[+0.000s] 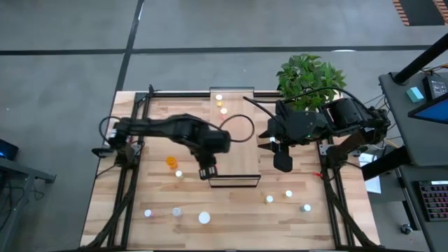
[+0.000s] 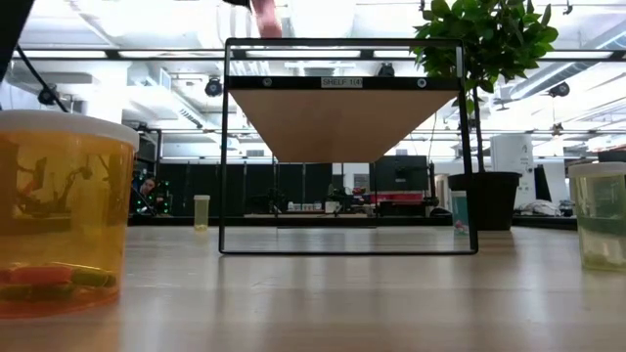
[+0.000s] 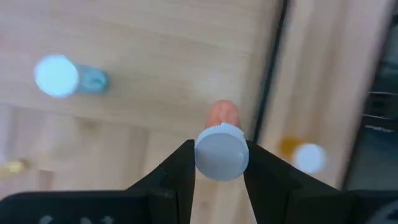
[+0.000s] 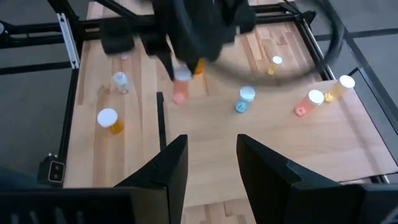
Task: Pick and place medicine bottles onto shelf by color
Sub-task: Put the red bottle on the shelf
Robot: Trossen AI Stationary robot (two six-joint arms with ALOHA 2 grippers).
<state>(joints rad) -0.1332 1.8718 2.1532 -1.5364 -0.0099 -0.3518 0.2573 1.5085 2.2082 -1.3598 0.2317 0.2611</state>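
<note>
- Left of the shelf (image 1: pixel 235 133), an orange bottle (image 1: pixel 171 162) and a white-capped one (image 1: pixel 179 173) stand on the table, not yet sorted.
- Farther toward the near edge on that side, three more bottles (image 1: pixel 176 211) are left waiting, one of them with a larger white cap (image 1: pixel 204 218).
- The left gripper (image 1: pixel 207 170) is seen at the shelf's near left corner, its fingers clamped on the white cap of an orange-pink bottle (image 3: pixel 221 149); a carry to the shelf is judged to be under way.
- On the shelf itself, three bottles (image 1: pixel 221 103) are counted, a yellow and a pink one at its far end and a blue one nearer; the rest of the board is bare.
- The right gripper (image 1: pixel 282 161) hangs just off the shelf's right edge, fingers parted and nothing between them.
- Right of the shelf's near end, three further bottles (image 1: pixel 288 194) remain on the table.
- The job is judged barely begun: three placed, one in hand, at least eight unsorted.
</note>
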